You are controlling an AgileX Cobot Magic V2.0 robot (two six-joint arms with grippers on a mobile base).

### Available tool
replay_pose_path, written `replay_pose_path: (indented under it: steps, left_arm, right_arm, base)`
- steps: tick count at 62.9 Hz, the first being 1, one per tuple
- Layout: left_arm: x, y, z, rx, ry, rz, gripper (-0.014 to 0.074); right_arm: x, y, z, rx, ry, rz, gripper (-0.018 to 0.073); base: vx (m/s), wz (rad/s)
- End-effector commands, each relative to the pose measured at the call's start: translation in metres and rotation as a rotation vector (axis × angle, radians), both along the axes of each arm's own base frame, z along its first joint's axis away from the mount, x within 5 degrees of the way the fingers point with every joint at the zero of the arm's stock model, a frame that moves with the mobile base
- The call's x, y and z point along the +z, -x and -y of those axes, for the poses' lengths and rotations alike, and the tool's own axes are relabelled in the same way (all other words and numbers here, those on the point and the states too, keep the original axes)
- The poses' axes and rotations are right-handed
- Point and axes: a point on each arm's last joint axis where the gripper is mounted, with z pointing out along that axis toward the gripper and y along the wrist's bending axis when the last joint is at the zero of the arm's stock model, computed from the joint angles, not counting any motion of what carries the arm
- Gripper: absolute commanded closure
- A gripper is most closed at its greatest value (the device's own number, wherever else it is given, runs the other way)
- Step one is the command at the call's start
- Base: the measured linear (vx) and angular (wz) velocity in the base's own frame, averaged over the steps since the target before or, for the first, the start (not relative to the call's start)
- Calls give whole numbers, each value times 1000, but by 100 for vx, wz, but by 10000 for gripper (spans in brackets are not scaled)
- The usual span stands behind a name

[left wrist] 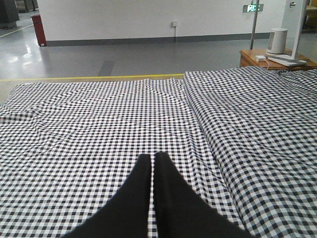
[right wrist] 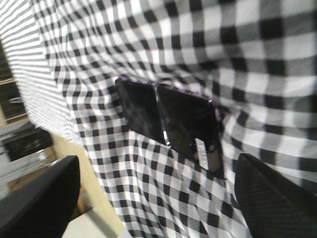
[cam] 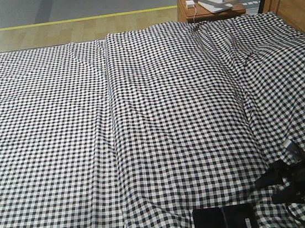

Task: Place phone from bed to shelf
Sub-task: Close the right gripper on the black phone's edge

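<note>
Gingham bed [cam: 142, 121] under you: your right claw [cam: 266, 190] spread wide beside the phone [right wrist: 168, 121], purplish rim visible only wrist-side, left claw [left wrist: 152, 155] pinched shut.

There is one phone [cam: 225, 220], lying at the near right of one bed [cam: 142, 121], and there are two tools: the right tool [cam: 267, 192] just right of the phone and the left tool [left wrist: 152, 156] over the near middle of the cloth. At the far right stands one brown nightstand [cam: 187, 10] carrying three white things: one small box [cam: 190, 3], one cylinder [left wrist: 277, 40] and one flat-footed stand [left wrist: 287, 60]. One yellow line [cam: 74, 19] runs beyond the bed's far edge.
</note>
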Motion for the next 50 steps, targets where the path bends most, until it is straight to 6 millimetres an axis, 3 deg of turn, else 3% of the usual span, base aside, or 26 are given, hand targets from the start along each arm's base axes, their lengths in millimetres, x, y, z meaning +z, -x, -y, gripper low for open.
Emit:
replay_pose_path:
  steps: [1, 50]
  left_arm:
    - [4, 0, 0, 3, 5, 71, 595]
    - [4, 0, 0, 3, 5, 71, 595]
  right_arm:
    - [18, -8, 0, 2, -86, 68, -36]
    - [-41, 13, -18, -59, -225, 38, -36]
  base:
    - [0, 0]
    - [0, 0]
